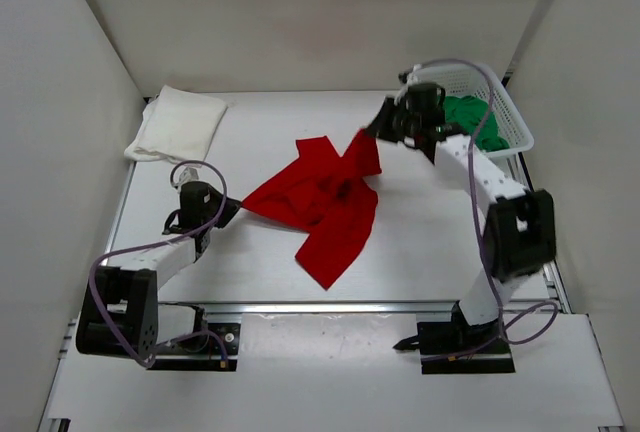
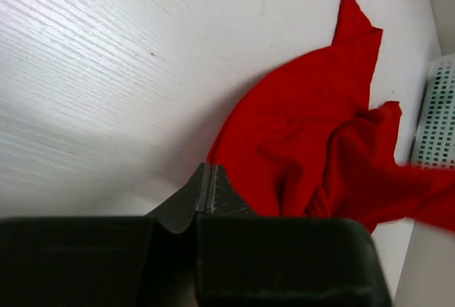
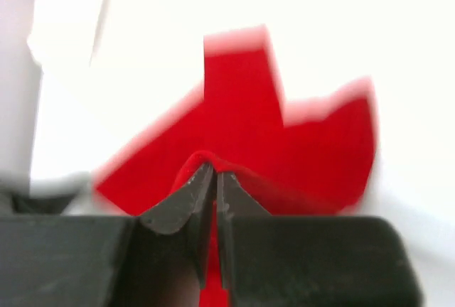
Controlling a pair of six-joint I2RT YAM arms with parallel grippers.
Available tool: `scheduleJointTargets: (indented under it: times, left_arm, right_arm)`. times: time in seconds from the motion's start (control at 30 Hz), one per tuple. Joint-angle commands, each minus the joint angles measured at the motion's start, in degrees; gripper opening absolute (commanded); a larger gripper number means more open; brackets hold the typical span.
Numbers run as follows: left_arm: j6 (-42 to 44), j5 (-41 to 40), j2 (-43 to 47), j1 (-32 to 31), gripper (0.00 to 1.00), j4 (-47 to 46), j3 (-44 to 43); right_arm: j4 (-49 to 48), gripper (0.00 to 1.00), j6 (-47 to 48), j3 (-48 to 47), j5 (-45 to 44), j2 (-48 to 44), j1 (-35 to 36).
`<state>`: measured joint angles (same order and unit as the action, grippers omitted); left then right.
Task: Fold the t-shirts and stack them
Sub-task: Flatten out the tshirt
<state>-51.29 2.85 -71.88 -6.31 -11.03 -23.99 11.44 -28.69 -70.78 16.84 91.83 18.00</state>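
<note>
We're pinching the red shirt [image 1: 325, 197] with the left gripper [image 1: 226, 210] and right gripper [image 1: 377, 130], jaws clamped on its corners, cloth stretching between. White shirt [image 1: 180, 122] is lying folded beyond the left one, and green shirt [image 1: 470, 117] is waiting in the basket [image 1: 512, 112] beside the right. We're guessing roughly a third done.

Red shirt [image 1: 325, 197] rumpled, centre (white shirt [image 1: 180, 124] folded far-left, green shirt [image 1: 472, 117] far-right).

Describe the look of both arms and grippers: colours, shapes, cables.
Both the left arm and right arm have white links, black joint housings and a looping lilac cable. The left gripper and right gripper each have a black blocky body with dark grey, tapered fingers.
</note>
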Motion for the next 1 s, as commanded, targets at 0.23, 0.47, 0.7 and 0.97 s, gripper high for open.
scheduleJointTargets:
  times: [0.23, 0.47, 0.7, 0.97]
  left_arm:
    - [2.77, -1.70, 8.68, -3.53, 0.00, 3.46, 1.31]
    - [3.47, -0.83, 9.56, -5.65, 0.00, 2.86, 3.15]
    - [3.21, 0.23, 10.26, -6.44, 0.00, 1.89, 3.60]
    - [2.86, -0.31, 10.27, -6.00, 0.00, 1.54, 3.86]
  right_arm:
    - [13.89, 0.54, 9.78, -24.26, -10.30, 8.06, 0.97]
    - [3.15, 0.45, 0.75, 18.56, -16.66, -11.93, 25.14]
    - [7.89, 0.51, -8.13, 26.49, -28.17, -7.29, 35.17]
    - [0.24, 0.09, -6.47, 29.21, -28.52, -2.89, 27.27]
